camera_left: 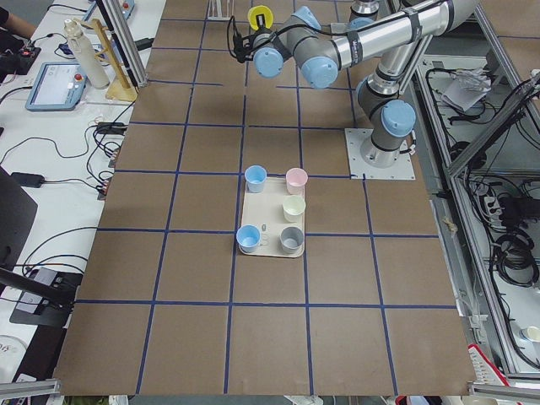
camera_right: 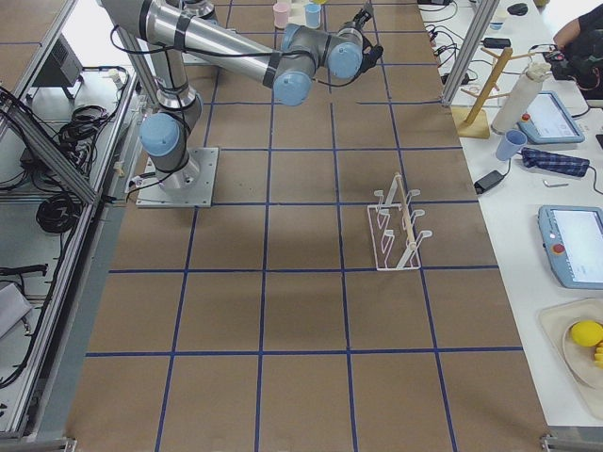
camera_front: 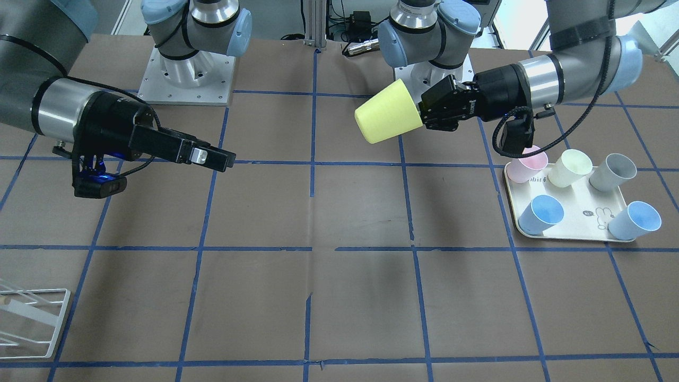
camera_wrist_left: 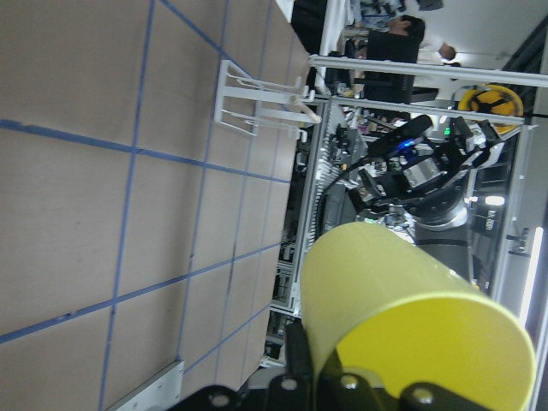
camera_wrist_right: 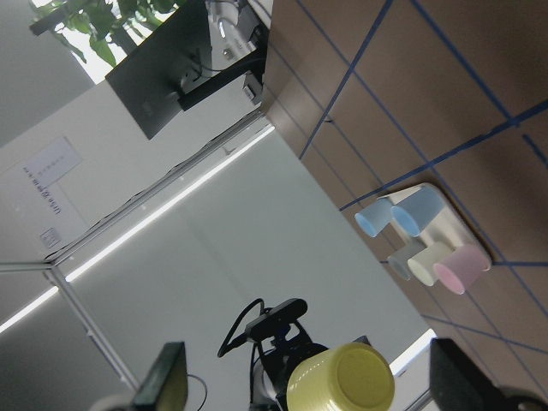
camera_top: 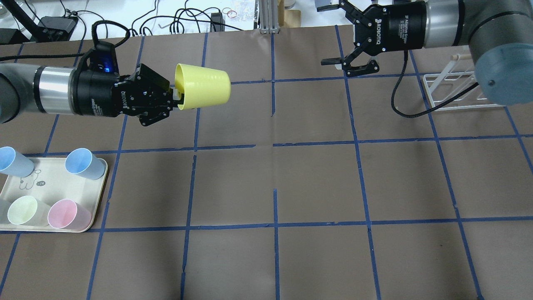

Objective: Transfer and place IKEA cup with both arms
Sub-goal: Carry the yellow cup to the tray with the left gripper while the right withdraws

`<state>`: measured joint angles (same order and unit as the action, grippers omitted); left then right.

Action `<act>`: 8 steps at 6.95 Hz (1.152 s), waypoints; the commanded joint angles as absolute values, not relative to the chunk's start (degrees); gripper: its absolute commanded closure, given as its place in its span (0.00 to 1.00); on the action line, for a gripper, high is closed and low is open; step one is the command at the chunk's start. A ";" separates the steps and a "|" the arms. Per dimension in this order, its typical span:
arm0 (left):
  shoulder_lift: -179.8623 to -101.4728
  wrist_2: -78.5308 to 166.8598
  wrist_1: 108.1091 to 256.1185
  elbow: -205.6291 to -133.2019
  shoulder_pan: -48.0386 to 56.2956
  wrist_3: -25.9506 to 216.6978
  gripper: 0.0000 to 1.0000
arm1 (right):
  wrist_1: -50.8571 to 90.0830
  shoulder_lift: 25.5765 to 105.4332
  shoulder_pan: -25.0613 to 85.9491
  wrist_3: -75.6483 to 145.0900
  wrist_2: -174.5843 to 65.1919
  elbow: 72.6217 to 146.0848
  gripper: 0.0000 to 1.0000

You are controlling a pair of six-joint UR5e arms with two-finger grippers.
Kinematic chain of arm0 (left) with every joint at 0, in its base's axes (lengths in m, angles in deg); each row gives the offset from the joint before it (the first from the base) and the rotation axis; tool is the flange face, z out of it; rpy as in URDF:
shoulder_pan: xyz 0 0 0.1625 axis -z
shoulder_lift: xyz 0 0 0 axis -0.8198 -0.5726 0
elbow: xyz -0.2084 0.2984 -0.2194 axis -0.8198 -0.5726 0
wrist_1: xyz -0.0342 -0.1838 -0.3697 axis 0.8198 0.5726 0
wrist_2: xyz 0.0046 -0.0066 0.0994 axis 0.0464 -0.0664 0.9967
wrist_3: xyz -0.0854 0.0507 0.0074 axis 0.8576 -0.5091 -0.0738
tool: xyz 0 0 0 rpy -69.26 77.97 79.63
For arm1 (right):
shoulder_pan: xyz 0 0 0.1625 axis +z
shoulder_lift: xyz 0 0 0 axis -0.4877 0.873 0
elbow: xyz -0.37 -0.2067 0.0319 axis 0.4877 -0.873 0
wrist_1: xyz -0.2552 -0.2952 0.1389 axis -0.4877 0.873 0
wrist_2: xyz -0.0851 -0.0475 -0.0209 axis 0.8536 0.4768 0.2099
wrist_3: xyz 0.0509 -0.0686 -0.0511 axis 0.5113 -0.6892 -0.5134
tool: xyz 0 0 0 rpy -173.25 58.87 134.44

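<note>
The bright yellow IKEA cup (camera_top: 206,89) hangs on its side above the table, base towards the table's middle. My left gripper (camera_top: 178,96) is shut on its rim, one finger inside the mouth. In the front view the cup (camera_front: 387,119) and left gripper (camera_front: 421,114) are right of centre. My right gripper (camera_top: 327,34) is open and empty just right of the table's middle, facing the cup with a wide gap between them; it also shows in the front view (camera_front: 225,158). The right wrist view shows the cup's base (camera_wrist_right: 341,385) between its spread fingers (camera_wrist_right: 169,377).
A cream tray (camera_top: 100,196) at my near left holds a pink cup (camera_top: 66,214), a pale cream-yellow cup (camera_top: 25,210), two blue cups (camera_top: 83,163) and a grey cup (camera_front: 612,172). A white wire rack (camera_top: 454,89) stands at the far right.
</note>
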<state>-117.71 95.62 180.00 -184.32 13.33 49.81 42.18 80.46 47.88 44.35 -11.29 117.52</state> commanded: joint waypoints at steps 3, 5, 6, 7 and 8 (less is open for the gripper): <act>-119.04 131.97 160.37 -183.57 3.58 50.50 1.00 | 41.75 88.85 48.15 46.18 21.43 117.61 0.00; -121.24 144.58 154.26 -180.78 0.49 50.23 1.00 | 41.57 90.43 52.08 45.99 36.18 117.09 0.00; -124.29 150.10 154.34 -175.88 0.31 47.88 1.00 | 40.26 90.79 56.46 45.82 45.75 115.95 0.00; -127.63 152.51 154.43 -172.17 -0.04 43.86 1.00 | 36.77 90.88 59.20 44.16 54.37 114.98 0.00; -130.97 153.84 154.34 -169.96 -2.83 36.68 1.00 | 36.47 92.19 59.32 41.36 56.20 115.41 0.00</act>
<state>-127.05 151.21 154.48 -173.37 -0.57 43.50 38.03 91.08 57.67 44.03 50.34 115.57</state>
